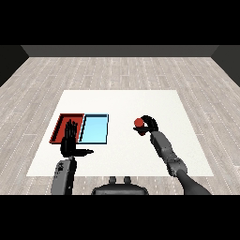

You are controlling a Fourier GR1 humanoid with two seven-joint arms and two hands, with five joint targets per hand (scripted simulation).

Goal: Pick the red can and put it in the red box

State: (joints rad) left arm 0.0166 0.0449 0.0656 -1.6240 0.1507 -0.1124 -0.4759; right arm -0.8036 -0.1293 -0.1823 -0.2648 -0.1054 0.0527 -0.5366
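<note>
The red can [138, 123] stands right of the table's middle, and my right hand [149, 125] is curled round it from the right side. The red tray [64, 125] lies at the left of the table, touching the light blue tray [96, 129] on its right. My left hand [70, 140] is raised over the red tray's near edge, fingers straight and pointing away, thumb out to the right, holding nothing. Part of the red tray is hidden behind that hand.
The white table [122, 103] stretches far behind the trays and the can. A wooden floor surrounds it. Between the blue tray and the can is a bare strip of table.
</note>
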